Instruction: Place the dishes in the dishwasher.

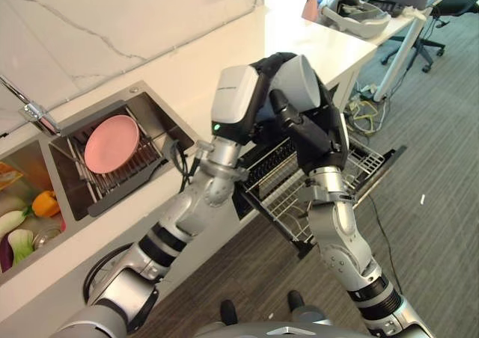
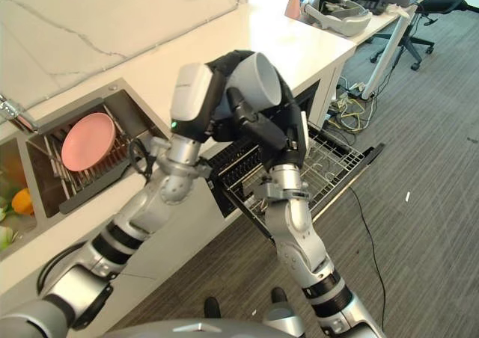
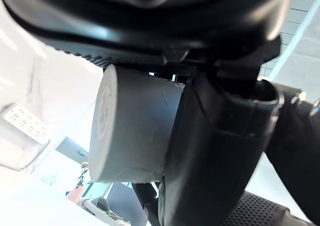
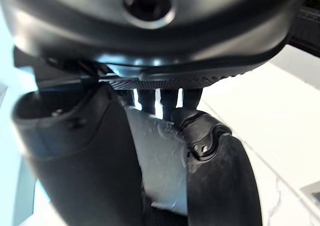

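At frame centre, left hand [image 1: 263,91] and right hand [image 1: 310,132] both clamp a grey cup [image 1: 299,80] above the dishwasher rack [image 1: 340,181]; rigid, smooth, probably slippery, so grip its wall.

Hidden parts around the grey cup

Both hands are covering most of the grey cup [image 1: 303,80]; the arms are hiding part of the dishwasher rack [image 1: 367,166].

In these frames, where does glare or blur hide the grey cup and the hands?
Left wrist view: pale grey cylindrical cup readable, left hand dark against a washed-out bright background. Right wrist view: right hand blurred, cup shown as a sliver. Eye views: evenly lit, pink round plate clear.
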You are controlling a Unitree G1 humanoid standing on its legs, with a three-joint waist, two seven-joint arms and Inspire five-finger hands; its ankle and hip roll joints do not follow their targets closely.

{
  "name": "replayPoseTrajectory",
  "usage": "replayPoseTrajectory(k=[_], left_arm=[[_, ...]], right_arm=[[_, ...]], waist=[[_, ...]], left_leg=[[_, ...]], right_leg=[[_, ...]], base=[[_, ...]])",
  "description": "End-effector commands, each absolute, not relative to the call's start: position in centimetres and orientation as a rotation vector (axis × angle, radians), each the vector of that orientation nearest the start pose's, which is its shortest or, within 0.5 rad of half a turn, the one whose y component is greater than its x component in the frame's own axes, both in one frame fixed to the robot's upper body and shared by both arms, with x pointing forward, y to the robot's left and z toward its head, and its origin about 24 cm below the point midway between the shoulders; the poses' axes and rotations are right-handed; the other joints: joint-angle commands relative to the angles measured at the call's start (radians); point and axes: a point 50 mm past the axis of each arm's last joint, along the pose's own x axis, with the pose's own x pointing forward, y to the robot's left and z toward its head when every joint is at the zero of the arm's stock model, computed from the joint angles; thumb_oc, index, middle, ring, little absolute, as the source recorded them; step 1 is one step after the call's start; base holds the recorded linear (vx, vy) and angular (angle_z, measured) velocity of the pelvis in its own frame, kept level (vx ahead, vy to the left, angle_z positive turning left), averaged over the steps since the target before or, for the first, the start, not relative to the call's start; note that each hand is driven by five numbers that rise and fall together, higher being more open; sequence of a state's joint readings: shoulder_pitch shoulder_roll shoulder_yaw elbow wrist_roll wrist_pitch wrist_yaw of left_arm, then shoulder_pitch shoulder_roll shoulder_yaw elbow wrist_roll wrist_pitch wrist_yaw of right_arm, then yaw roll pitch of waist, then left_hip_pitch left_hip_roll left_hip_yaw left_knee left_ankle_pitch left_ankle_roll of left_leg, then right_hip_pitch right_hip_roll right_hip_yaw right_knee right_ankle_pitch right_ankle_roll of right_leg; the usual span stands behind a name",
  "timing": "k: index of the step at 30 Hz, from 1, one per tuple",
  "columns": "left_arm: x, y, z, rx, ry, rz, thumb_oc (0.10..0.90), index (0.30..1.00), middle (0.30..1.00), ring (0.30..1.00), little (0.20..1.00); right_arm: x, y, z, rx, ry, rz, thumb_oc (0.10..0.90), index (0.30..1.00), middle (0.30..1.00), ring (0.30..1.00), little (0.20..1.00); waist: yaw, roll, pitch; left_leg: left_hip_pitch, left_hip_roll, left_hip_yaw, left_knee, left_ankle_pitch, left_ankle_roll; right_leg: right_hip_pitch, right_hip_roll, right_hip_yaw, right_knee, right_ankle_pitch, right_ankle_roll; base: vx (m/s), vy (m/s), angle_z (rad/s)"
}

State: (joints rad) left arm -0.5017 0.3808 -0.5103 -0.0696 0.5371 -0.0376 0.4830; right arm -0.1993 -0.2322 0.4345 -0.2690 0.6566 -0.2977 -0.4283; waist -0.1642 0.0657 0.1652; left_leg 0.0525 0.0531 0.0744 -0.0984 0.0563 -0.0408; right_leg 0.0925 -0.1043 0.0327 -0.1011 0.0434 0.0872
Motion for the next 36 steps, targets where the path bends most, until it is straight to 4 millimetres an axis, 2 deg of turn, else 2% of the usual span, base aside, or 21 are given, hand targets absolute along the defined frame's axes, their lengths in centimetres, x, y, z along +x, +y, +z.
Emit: replayPoseTrajectory(k=[1,2,4,6,8,10,14,16,19,22,24,28,29,30,31,32,33,36], left_arm=[[27.6,8.8,17.2,0.714,-0.915,-0.070,0.800,0.900,0.900,0.900,0.900],[27.4,10.3,17.3,0.638,-0.880,-0.010,0.800,0.900,0.900,0.900,0.900],[26.8,11.6,17.5,0.555,-0.862,0.040,0.800,0.900,0.900,0.900,0.900],[26.1,10.5,17.2,0.463,-0.843,0.008,0.800,0.900,0.900,0.900,0.900],[26.0,10.2,16.9,0.449,-0.828,-0.005,0.800,0.900,0.900,0.900,0.900],[25.9,9.2,16.2,0.355,-0.776,-0.049,0.800,0.900,0.900,0.900,0.900],[26.0,9.1,15.3,0.238,-0.691,-0.066,0.800,0.900,0.900,0.900,0.900],[25.8,9.1,15.3,0.119,-0.645,-0.114,0.800,0.900,0.900,0.900,0.900],[25.6,8.8,15.5,0.020,-0.607,-0.218,0.800,0.900,0.900,0.900,0.900],[25.9,7.9,14.3,0.119,-0.538,-0.384,0.800,0.900,0.900,0.900,0.900],[26.0,8.3,14.3,0.143,-0.533,-0.430,0.800,0.900,0.900,0.900,0.900],[26.1,9.4,10.8,0.120,-0.339,-0.486,0.800,0.900,0.900,0.900,0.900],[26.1,9.5,10.8,0.119,-0.338,-0.486,0.800,0.900,0.900,0.900,0.900],[25.8,10.3,8.9,0.145,-0.250,-0.489,0.800,0.900,0.900,0.900,0.900],[25.7,10.9,8.1,0.159,-0.214,-0.479,0.800,0.900,0.900,0.900,0.900],[25.7,10.9,8.0,0.159,-0.214,-0.479,0.800,0.900,0.900,0.900,0.900],[25.3,12.1,6.4,0.179,-0.132,-0.462,0.800,0.900,0.900,0.900,0.900],[24.5,13.8,3.4,0.200,0.011,-0.444,0.800,0.900,0.900,0.900,0.900]], right_arm=[[23.3,-12.3,23.7,0.705,-0.944,0.128,0.400,0.300,0.300,0.300,0.300],[22.7,-13.4,24.2,0.597,-1.019,0.053,0.400,0.300,0.300,0.300,0.300],[21.9,-14.8,24.7,0.465,-1.110,-0.049,0.400,0.300,0.300,0.300,0.300],[21.3,-15.6,25.0,0.399,-1.163,-0.114,0.400,0.300,0.300,0.300,0.300],[21.0,-15.9,25.0,0.364,-1.177,-0.141,0.400,0.300,0.300,0.300,0.300],[20.4,-17.0,25.0,0.290,-1.209,-0.232,0.400,0.300,0.300,0.300,0.300],[20.2,-18.4,24.3,0.212,-1.189,-0.332,0.400,0.300,0.300,0.300,0.300],[20.2,-20.2,23.7,0.008,-1.155,-0.443,0.400,0.300,0.300,0.300,0.300],[20.7,-22.1,22.4,-0.156,-1.049,-0.528,0.400,0.300,0.300,0.300,0.300],[21.5,-24.3,20.2,-0.332,-0.881,-0.607,0.400,0.300,0.300,0.300,0.300],[22.1,-25.2,18.4,-0.420,-0.757,-0.610,0.400,0.300,0.300,0.300,0.300],[23.2,-26.6,14.3,-0.531,-0.480,-0.549,0.400,0.300,0.300,0.300,0.300],[23.3,-26.6,14.3,-0.532,-0.479,-0.548,0.400,0.300,0.300,0.300,0.300],[23.7,-27.6,13.0,-0.605,-0.387,-0.537,0.400,0.300,0.300,0.300,0.300],[23.9,-28.0,12.4,-0.644,-0.350,-0.533,0.400,0.300,0.300,0.300,0.300],[23.9,-28.0,12.4,-0.644,-0.350,-0.532,0.400,0.300,0.300,0.300,0.300],[24.5,-28.9,11.2,-0.667,-0.264,-0.517,0.400,0.300,0.300,0.300,0.300],[25.6,-30.0,9.9,-0.731,-0.156,-0.477,0.400,0.300,0.300,0.300,0.300]], waist=[[0.019,-0.008,-0.055],[0.024,-0.010,-0.057],[0.028,-0.013,-0.059],[0.027,-0.017,-0.058],[0.026,-0.019,-0.057],[0.020,-0.023,-0.054],[0.015,-0.026,-0.052],[0.006,-0.030,-0.052],[-0.001,-0.035,-0.052],[-0.015,-0.034,-0.049],[-0.014,-0.036,-0.049],[0.001,-0.040,-0.048],[0.000,-0.040,-0.049],[0.014,-0.044,-0.047],[0.020,-0.046,-0.045],[0.019,-0.045,-0.047],[0.039,-0.050,-0.041],[0.068,-0.057,-0.034]], left_leg=[[0.104,0.047,0.058,0.011,-0.105,-0.074],[0.102,0.047,0.056,0.011,-0.103,-0.075],[0.098,0.049,0.053,0.011,-0.101,-0.076],[0.093,0.048,0.043,0.011,-0.100,-0.076],[0.090,0.048,0.040,0.011,-0.099,-0.076],[0.083,0.049,0.034,0.011,-0.098,-0.076],[0.079,0.048,0.029,0.011,-0.097,-0.076],[0.078,0.046,0.030,0.011,-0.100,-0.076],[0.075,0.044,0.031,0.011,-0.102,-0.075],[0.075,0.042,0.032,0.011,-0.108,-0.067],[0.078,0.039,0.034,0.011,-0.111,-0.063],[0.079,0.038,0.026,0.011,-0.109,-0.064],[0.079,0.038,0.026,0.011,-0.109,-0.064],[0.080,0.037,0.019,0.011,-0.108,-0.065],[0.079,0.037,0.015,0.011,-0.107,-0.064],[0.084,0.037,0.014,0.011,-0.118,-0.065],[0.078,0.036,0.006,0.011,-0.104,-0.063],[0.080,0.034,-0.006,0.011,-0.111,-0.066]], right_leg=[[0.043,-0.020,-0.039,0.014,-0.118,0.059],[0.044,-0.021,-0.045,0.014,-0.119,0.059],[0.044,-0.022,-0.052,0.014,-0.120,0.059],[0.044,-0.022,-0.056,0.014,-0.122,0.058],[0.043,-0.022,-0.058,0.014,-0.122,0.058],[0.041,-0.022,-0.062,0.014,-0.124,0.058],[0.041,-0.021,-0.066,0.014,-0.124,0.058],[0.040,-0.022,-0.065,0.014,-0.125,0.059],[0.038,-0.024,-0.066,0.014,-0.124,0.062],[0.035,-0.025,-0.058,0.014,-0.119,0.066],[0.034,-0.025,-0.051,0.014,-0.118,0.067],[0.040,-0.025,-0.052,0.014,-0.121,0.063],[0.041,-0.025,-0.052,0.014,-0.122,0.063],[0.047,-0.024,-0.062,0.014,-0.124,0.062],[0.050,-0.025,-0.065,0.014,-0.126,0.061],[0.055,-0.025,-0.065,0.014,-0.137,0.062],[0.052,-0.024,-0.072,0.014,-0.126,0.060],[0.063,-0.025,-0.084,0.014,-0.137,0.060]], base=[[0.02,-0.001,0.07],[0.02,-0.004,0.05],[0.02,-0.007,0.06],[0.01,-0.015,0.11],[0.00,-0.017,0.17],[0.00,-0.014,0.14],[0.00,-0.006,0.02],[0.00,0.003,0.04],[0.00,-0.001,0.03],[0.00,0.000,0.00],[0.00,0.000,0.00],[0.00,0.003,-0.02],[0.00,-0.015,0.04],[0.00,-0.014,0.04],[0.04,-0.012,0.03],[-0.02,-0.017,0.10],[0.02,-0.020,0.13],[-0.01,-0.017,0.12]])
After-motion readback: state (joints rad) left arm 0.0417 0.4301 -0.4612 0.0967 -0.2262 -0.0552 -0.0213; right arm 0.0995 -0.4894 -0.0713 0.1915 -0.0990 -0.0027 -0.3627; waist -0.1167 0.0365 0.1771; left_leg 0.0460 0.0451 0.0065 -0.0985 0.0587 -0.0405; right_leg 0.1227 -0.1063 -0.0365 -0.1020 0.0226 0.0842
